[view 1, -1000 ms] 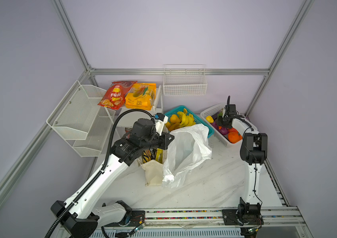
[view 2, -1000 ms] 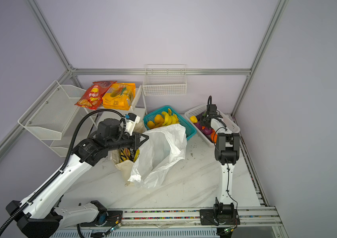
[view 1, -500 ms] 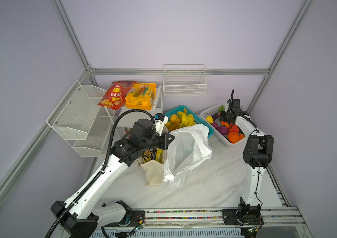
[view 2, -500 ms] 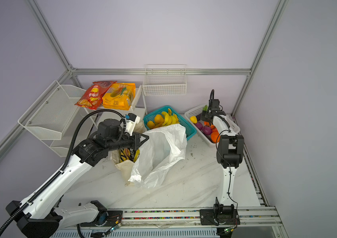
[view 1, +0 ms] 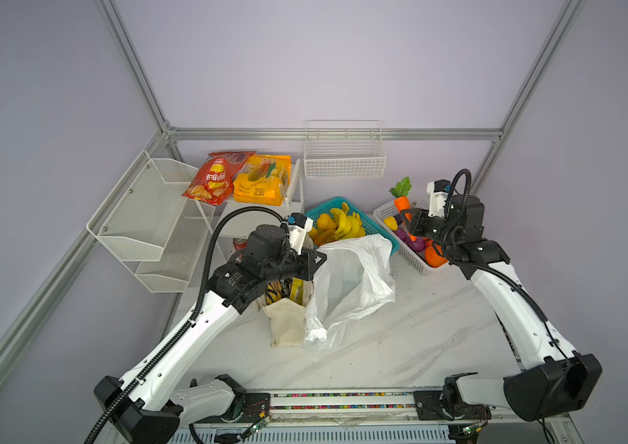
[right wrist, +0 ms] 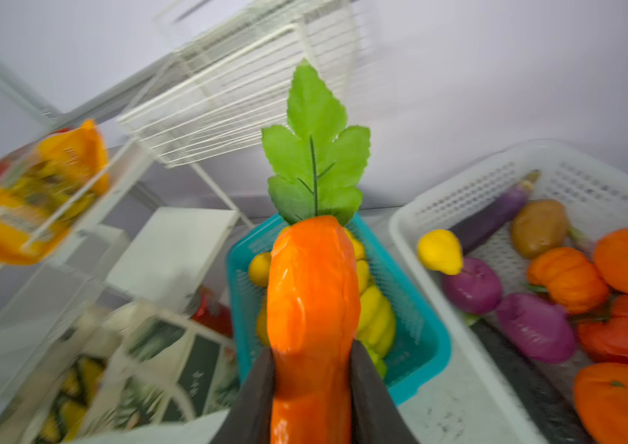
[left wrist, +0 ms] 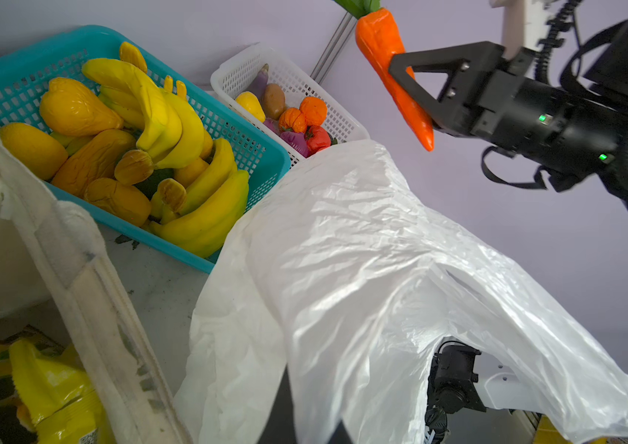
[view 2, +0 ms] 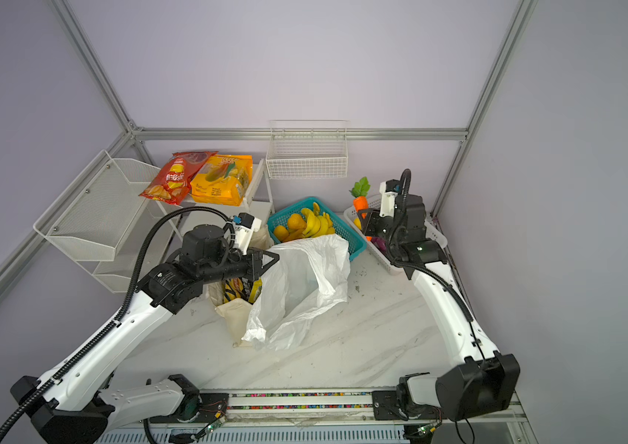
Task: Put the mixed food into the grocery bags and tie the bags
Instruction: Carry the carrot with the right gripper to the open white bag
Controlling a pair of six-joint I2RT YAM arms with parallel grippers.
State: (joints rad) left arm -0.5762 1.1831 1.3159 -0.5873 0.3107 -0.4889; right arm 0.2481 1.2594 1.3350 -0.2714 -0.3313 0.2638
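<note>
Because the left gripper point(view 1: 318, 261), shut on the plastic bag point(view 1: 350, 284) rim, lifts only 1 side, the mouth may sag and block food. Count: 1 tote point(view 1: 287, 321), 1 teal basket point(view 1: 379, 230), 1 white basket point(view 1: 410, 255), and 1 carrot point(view 1: 401, 203) above it, pinched low between the right gripper point(view 1: 406, 221) jaws, which may let it pivot loose.

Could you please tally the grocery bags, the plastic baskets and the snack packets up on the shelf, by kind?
Grocery bags: 2 (cream canvas tote, white plastic bag)
Plastic baskets: 2 (teal basket, white basket)
Shelf snack packets: 2 (red chip bag, orange-yellow packet)
Total: 6
</note>
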